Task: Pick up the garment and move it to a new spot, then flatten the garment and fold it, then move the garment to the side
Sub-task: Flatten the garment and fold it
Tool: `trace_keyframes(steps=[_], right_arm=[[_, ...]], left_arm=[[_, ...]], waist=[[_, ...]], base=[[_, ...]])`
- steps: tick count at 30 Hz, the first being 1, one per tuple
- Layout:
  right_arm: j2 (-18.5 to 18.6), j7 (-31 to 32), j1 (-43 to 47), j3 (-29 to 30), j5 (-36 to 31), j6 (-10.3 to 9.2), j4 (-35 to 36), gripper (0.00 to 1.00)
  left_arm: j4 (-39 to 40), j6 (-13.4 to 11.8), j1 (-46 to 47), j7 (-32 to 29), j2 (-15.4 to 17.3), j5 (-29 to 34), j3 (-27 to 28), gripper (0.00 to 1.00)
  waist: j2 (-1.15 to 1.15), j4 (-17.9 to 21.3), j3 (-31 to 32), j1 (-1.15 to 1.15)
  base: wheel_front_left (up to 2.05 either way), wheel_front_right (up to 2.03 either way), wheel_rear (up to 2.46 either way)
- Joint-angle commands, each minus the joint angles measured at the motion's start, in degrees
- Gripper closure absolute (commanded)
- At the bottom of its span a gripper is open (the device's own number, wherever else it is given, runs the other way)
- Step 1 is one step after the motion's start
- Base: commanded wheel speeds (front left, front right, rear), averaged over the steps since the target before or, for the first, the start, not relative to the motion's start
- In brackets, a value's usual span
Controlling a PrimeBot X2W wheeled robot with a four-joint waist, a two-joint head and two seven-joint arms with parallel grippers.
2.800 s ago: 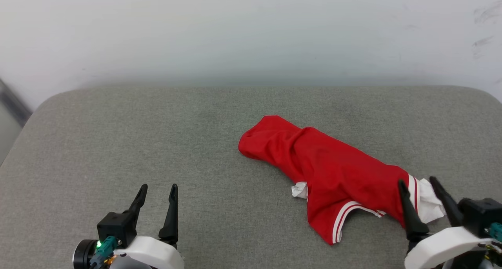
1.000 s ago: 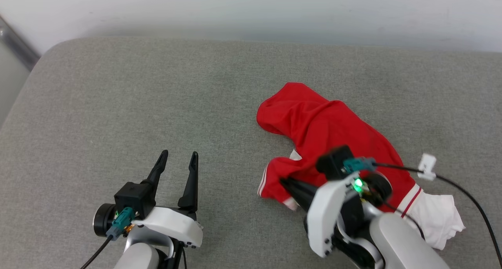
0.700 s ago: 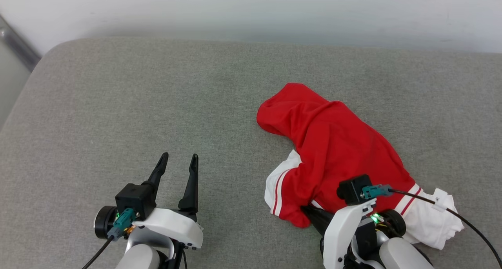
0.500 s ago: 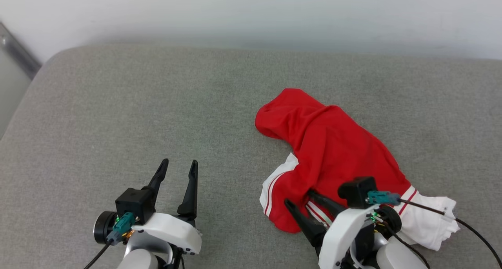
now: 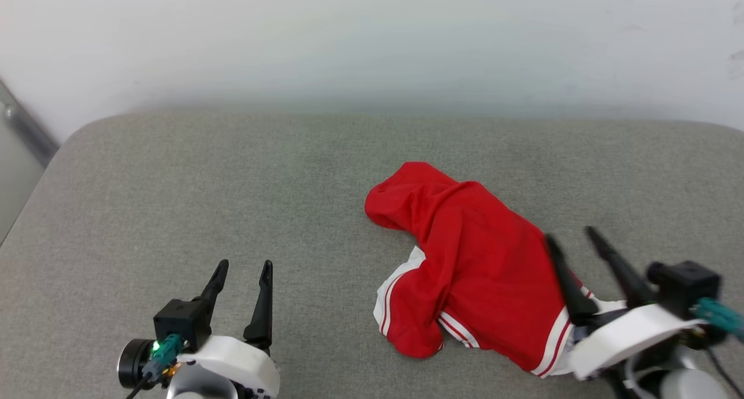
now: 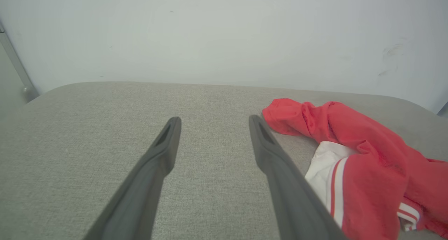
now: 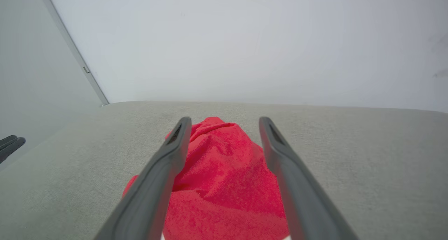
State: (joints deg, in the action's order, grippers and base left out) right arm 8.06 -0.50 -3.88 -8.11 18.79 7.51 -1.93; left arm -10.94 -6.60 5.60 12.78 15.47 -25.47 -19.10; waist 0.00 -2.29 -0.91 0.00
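Red garment (image 5: 476, 271) crumpled in a heap right of centre on grey cushion (image 5: 232, 184), striped white trim (image 5: 388, 285) turned out at near edge; not yet flattened. Right gripper (image 5: 569, 235) wide apart, empty, aimed along heap's near right end, probably seeking a fresh hold. Left gripper (image 5: 245, 264) also spread, empty, well apart over bare cushion, seemingly waiting.

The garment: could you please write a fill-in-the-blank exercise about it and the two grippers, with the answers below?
The garment is mostly ____ with white striped trim.
The right gripper, by the garment, has its jaws ____.
The left gripper holds ____.
Missing words: red; open; nothing.
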Motion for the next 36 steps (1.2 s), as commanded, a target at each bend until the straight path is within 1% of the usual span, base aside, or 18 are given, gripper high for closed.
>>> trace_keyframes(steps=[1, 4, 7, 11, 15, 18, 21, 22, 25, 28, 31, 32, 36], right_arm=[[-0.72, 0.52, 1.73, 3.5, -1.6, -0.04, 1.24, 0.0], [-1.79, 0.94, 3.48, 8.05, -3.33, -0.03, 4.16, 0.0], [-2.75, 1.94, 5.49, 10.84, -5.1, -0.03, 7.29, 0.0], [-3.77, 3.52, 7.63, 11.42, -6.13, -0.03, 10.78, 0.0], [-4.22, 4.74, 8.91, 11.4, -7.12, -0.03, 13.29, 0.0], [-4.3, 5.55, 9.31, 10.84, -8.04, -0.03, 14.98, 0.0], [-4.36, 6.35, 8.97, 10.44, -8.37, -0.03, 16.51, 0.0], [-4.36, 6.35, 8.97, 10.44, -8.37, -0.03, 16.51, 0.0], [-4.31, 6.99, 8.46, 10.28, -8.52, -0.03, 17.75, 0.0], [-4.31, 7.28, 7.64, 9.99, -8.65, -0.03, 18.32, 0.0], [-4.4, 7.24, 7.09, 9.8, -8.54, -0.03, 18.4, 0.0], [-4.52, 6.97, 6.38, 9.56, -8.56, -0.03, 18.22, 0.0], [-4.65, 6.38, 5.43, 9.15, -8.37, -0.03, 17.85, 0.0]], left_arm=[[0.55, -0.42, -0.96, -0.35, 0.37, -0.1, 0.11, 0.0], [1.41, -0.79, -1.71, -0.83, 1.0, -0.32, 0.35, 0.0], [2.18, -1.27, -2.32, -1.23, 1.53, -0.29, 0.65, 0.0], [2.94, -1.69, -2.87, -2.2, 2.09, -0.57, 0.72, 0.0], [3.73, -0.77, -0.11, -5.31, 2.43, -0.65, -0.56, 0.0], [3.84, -0.08, 2.94, -9.84, 2.74, -0.03, -2.27, 0.0], [3.12, 1.22, 6.65, -15.86, 2.06, -0.49, -4.79, 0.0], [3.12, 1.22, 6.65, -15.86, 2.06, -0.49, -4.79, 0.0], [1.0, 2.7, 9.71, -23.09, 1.23, -1.23, -7.55, 0.0], [-1.29, 4.64, 12.19, -29.64, 0.67, -2.24, -10.06, 0.0], [-3.26, 6.43, 13.87, -34.51, 0.39, -3.16, -12.07, 0.0], [-5.08, 8.14, 15.17, -38.39, 0.35, -3.81, -13.8, 0.0], [-7.55, 9.81, 16.74, -43.05, 0.78, -3.94, -15.97, 0.0]], waist=[[0.0, 0.42, 0.67, 0.0], [0.0, 0.84, 1.21, 0.0], [0.0, 1.57, 1.54, 0.0], [0.0, 2.53, 1.76, 0.0], [0.0, 3.1, 1.42, 0.0], [0.0, 3.45, 0.52, 0.0], [0.0, 3.83, -1.07, 0.0], [0.0, 3.83, -1.07, 0.0], [0.0, 4.28, -3.0, 0.0], [0.0, 4.96, -4.75, 0.0], [0.0, 5.65, -6.52, 0.0], [0.0, 6.28, -8.09, 0.0], [0.0, 7.07, -9.67, 0.0]], base=[[0.0, 0.0, 0.0], [0.0, 0.0, 0.0], [0.0, 0.0, 0.0], [0.0, 0.0, 0.0], [0.0, 0.0, 0.0], [0.0, 0.0, 0.0], [0.0, 0.0, 0.0], [0.0, 0.0, 0.0], [0.0, 0.0, 0.0], [0.0, 0.0, 0.0], [0.0, 0.0, 0.0], [0.0, 0.0, 0.0], [0.0, 0.0, 0.0]])
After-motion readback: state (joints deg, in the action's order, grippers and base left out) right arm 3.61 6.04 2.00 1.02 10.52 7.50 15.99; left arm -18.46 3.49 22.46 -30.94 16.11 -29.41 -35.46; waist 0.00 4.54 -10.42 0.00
